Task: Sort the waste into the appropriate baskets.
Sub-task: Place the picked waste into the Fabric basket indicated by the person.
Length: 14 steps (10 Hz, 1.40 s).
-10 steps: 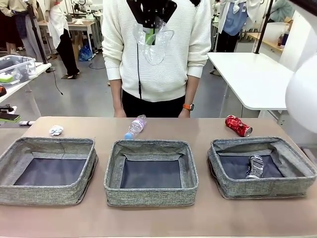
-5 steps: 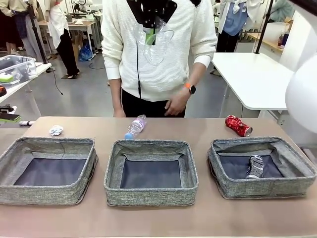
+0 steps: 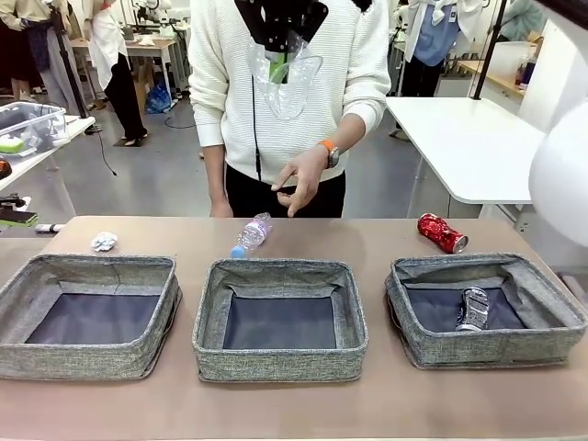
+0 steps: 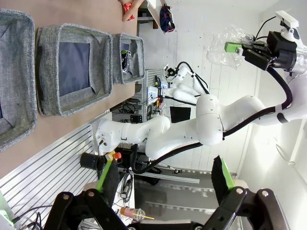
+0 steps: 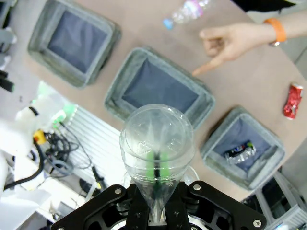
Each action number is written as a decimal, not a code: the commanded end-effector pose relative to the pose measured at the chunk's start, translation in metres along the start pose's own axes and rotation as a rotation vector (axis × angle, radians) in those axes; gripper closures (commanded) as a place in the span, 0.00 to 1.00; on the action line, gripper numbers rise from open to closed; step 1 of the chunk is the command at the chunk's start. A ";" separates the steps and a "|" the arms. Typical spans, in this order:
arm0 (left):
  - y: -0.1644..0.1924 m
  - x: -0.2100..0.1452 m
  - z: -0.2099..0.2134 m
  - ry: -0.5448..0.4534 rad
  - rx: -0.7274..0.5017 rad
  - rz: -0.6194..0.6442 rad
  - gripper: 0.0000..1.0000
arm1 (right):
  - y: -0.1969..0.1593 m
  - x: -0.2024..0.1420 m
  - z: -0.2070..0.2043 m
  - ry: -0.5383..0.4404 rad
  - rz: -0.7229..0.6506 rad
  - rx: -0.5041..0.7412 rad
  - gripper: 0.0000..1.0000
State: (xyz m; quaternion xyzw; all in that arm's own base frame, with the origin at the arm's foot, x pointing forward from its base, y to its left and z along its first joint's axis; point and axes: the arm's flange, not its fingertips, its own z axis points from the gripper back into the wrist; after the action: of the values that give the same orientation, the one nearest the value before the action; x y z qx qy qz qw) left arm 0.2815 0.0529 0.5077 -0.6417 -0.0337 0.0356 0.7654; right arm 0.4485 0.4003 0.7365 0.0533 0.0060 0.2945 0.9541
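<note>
Wrist view: finger (image 5: 206,67) toward middle basket (image 5: 163,86)

Bright, even indoor light, soft shadows inside the baskets (image 3: 280,364); wrist views warp at edges.

Three baskets are sitting in a row across the near half of the table (image 3: 377,241): the left basket (image 3: 83,360), the middle basket (image 3: 280,364) and the right basket (image 3: 487,349), with one can (image 3: 474,309) lying inside the right basket. Behind them, a paper ball (image 3: 104,242) is lying beyond the left basket, a bottle (image 3: 251,235) beyond the middle basket's left corner, and another can (image 3: 442,232) beyond the right basket. A person (image 3: 230,92) is standing at the far side facing the middle basket, a hand (image 3: 299,181) hovering over the far edge between the bottle and that can, while a cup (image 3: 292,92) is hanging high before the person's chest.
</note>
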 end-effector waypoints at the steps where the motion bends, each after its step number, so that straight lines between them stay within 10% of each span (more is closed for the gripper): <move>1: -0.002 0.000 0.000 -0.002 -0.018 -0.022 0.00 | 0.001 -0.001 0.001 -0.003 -0.001 -0.007 0.98; 10: -0.002 0.000 0.000 -0.002 -0.018 -0.022 0.00 | 0.000 0.000 0.000 0.000 0.000 0.000 0.98; 14: -0.002 0.000 0.000 -0.002 -0.018 -0.022 0.00 | 0.019 -0.084 -0.088 -0.065 0.124 0.054 0.98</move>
State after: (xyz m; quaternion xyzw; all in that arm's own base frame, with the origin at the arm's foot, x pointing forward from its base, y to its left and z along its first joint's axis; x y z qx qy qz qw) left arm 0.2815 0.0529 0.5077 -0.6417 -0.0337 0.0356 0.7654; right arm 0.4311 0.4289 0.7339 0.0637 -0.0006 0.3350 0.9401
